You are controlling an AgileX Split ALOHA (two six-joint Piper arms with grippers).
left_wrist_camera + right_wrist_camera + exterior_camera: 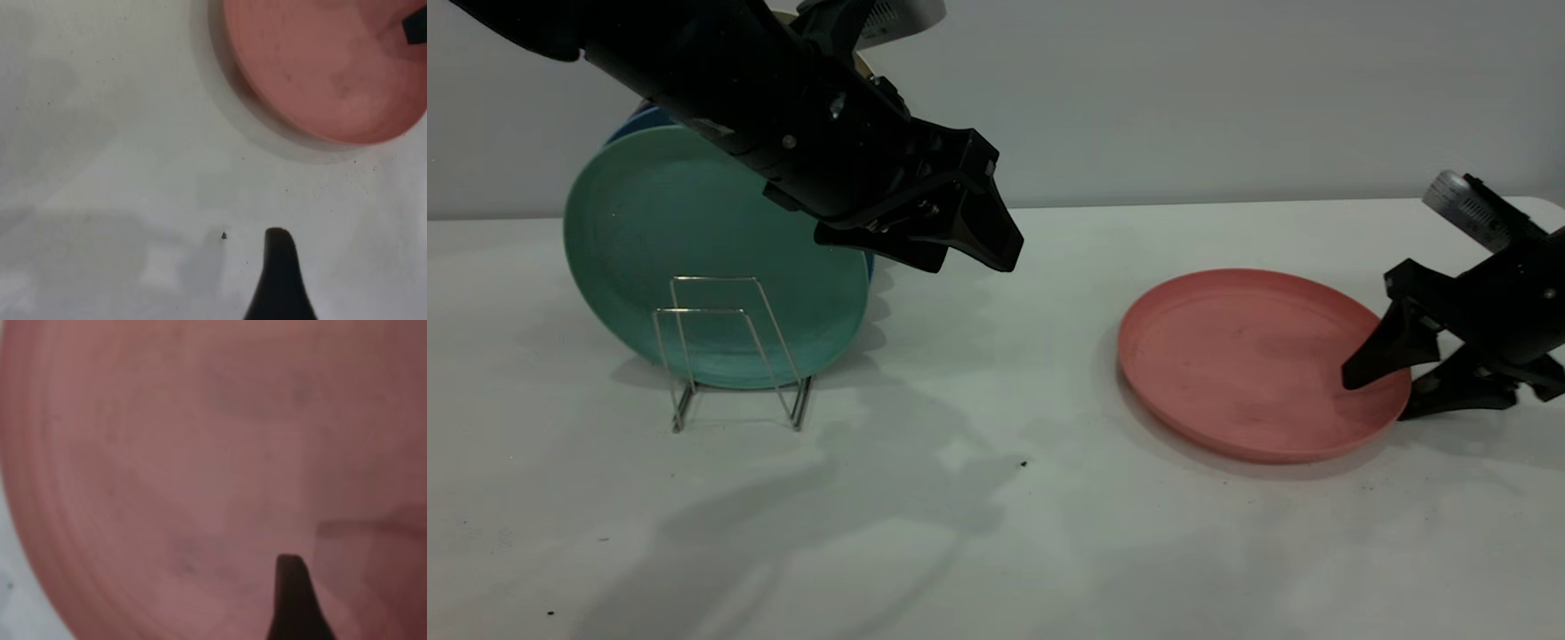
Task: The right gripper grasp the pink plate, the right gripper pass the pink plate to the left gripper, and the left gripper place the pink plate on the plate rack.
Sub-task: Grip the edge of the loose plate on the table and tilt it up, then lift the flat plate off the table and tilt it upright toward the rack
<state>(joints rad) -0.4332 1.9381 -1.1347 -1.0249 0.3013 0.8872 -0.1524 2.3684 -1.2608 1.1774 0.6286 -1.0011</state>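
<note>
Fingers of the right gripper (1392,391) straddle the near-right rim of the pink plate (1254,360): we see the upper finger over the plate's inner floor and the lower one outside and beneath the edge, jaws parted with the rim between them, not yet pinched. The plate lies flat on the white table (996,533), and everything we need next depends on that rim sitting squarely in the gap. Out from the plate, well apart, the left gripper (969,244) hangs above the table with its jaws wide open. Beyond it stands the plate rack (729,356), already carrying a teal-green plate (694,249).

Only the exterior view shows both fingers; our right wrist view shows one fingertip (291,587) over pink.
</note>
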